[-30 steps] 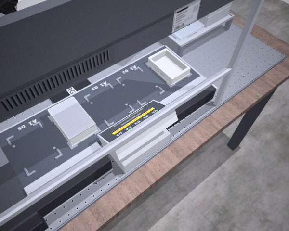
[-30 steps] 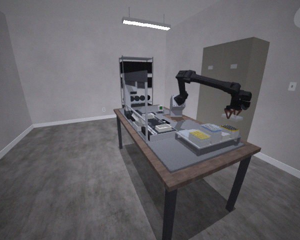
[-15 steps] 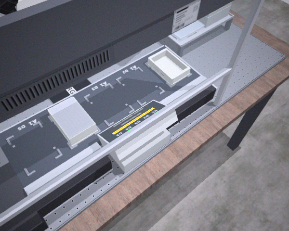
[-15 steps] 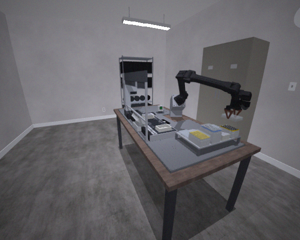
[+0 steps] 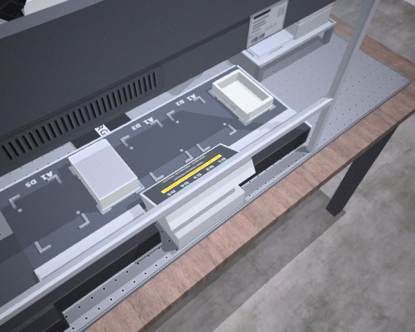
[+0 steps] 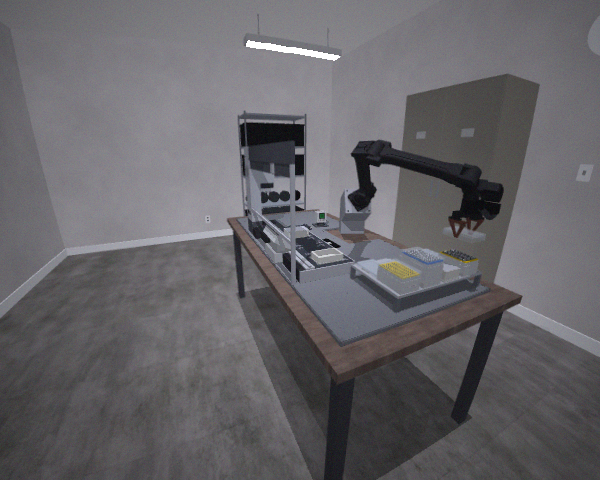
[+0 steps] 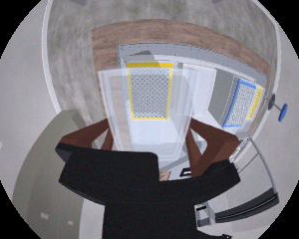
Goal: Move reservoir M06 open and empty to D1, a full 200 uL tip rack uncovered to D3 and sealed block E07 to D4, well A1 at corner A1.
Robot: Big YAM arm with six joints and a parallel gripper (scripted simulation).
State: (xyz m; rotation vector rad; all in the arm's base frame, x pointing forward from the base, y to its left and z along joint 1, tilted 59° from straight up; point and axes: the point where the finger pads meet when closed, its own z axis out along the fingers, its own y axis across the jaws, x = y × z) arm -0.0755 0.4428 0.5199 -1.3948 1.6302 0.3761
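Exterior view: the gripper (image 6: 465, 225) hangs in the air above the shelf (image 6: 393, 297), at about 3 o'clock in the picture, its fingers clamped on a clear cover (image 6: 464, 235) held level. Directly below it stands a yellow-rimmed tip rack (image 6: 459, 256), uncovered, with a blue-rimmed rack (image 6: 422, 255) farther along the shelf. In the top view, the one-well reservoir (image 5: 242, 94) sits in D1 at 1 o'clock and the sealed deep-well block (image 5: 103, 173) in D4 at 9 o'clock.
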